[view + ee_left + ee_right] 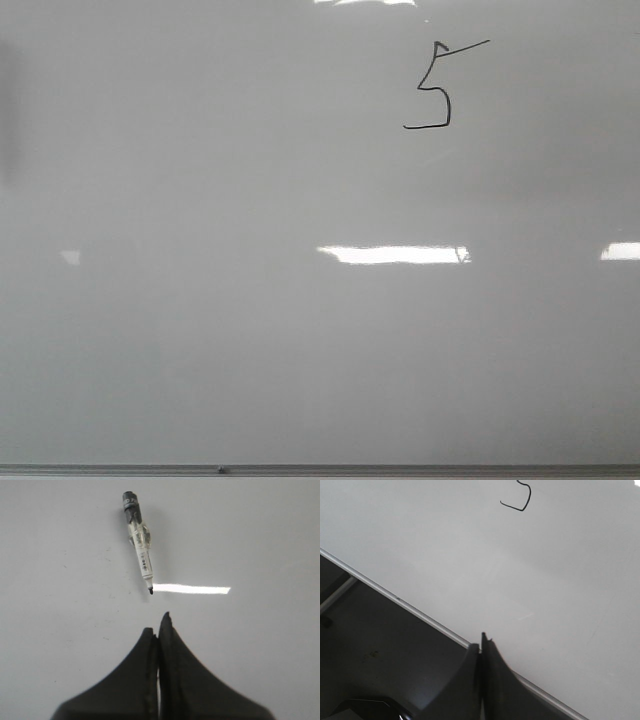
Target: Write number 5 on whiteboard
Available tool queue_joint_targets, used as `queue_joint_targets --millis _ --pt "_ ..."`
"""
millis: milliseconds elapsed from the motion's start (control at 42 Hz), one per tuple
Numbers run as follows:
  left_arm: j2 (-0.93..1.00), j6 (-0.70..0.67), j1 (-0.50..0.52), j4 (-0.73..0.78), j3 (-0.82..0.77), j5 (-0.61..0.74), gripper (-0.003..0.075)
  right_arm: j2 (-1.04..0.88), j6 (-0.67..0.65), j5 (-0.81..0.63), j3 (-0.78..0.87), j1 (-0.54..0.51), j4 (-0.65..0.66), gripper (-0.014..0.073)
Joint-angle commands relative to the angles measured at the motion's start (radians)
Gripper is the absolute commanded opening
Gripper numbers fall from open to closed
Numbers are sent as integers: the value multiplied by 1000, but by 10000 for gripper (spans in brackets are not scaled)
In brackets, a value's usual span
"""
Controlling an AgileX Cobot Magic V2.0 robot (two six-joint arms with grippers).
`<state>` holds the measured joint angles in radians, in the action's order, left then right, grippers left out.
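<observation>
Thin angular number 5 (440,88) on glossy whiteboard (250,350). Marker (139,539) lies beyond closed, empty left claw (159,625); right claw (481,645) closed, empty.

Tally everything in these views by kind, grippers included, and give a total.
Whiteboard: 1
Drawn number 5: 1
Marker, uncapped, lying on the board: 1
Grippers: 2, left gripper and right gripper, both closed and empty
Total: 5
</observation>
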<state>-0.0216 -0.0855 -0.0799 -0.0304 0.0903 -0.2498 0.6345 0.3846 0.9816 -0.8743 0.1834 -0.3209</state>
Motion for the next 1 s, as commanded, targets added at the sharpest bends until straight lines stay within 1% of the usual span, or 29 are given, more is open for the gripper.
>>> queue_joint_targets --millis 0,191,238,620,667,786,834,977 --pt "32 -4 24 -22 -27 128 -20 0 -1 -51 -24 -4 -20 -70" --pt "43 -4 31 -22 -103 211 -20 0 -1 -51 -24 -4 -20 -70" --pt "43 -4 29 -22 -101 196 -20 0 -1 -51 -24 -4 -20 -70" --pt "43 -3 29 -22 -103 225 -20 0 -1 -52 -24 -4 -20 -70" --pt "43 25 29 -22 -103 235 -20 0 -1 -52 -24 -4 -20 -70" --pt "43 151 29 -30 -103 281 -20 0 -1 -52 -24 -4 -20 -70" --pt "43 177 29 -30 -103 307 -20 0 -1 -52 -24 -4 -20 -70" --pt "43 180 46 -30 -103 335 -20 0 -1 -51 -24 -4 -20 -70"
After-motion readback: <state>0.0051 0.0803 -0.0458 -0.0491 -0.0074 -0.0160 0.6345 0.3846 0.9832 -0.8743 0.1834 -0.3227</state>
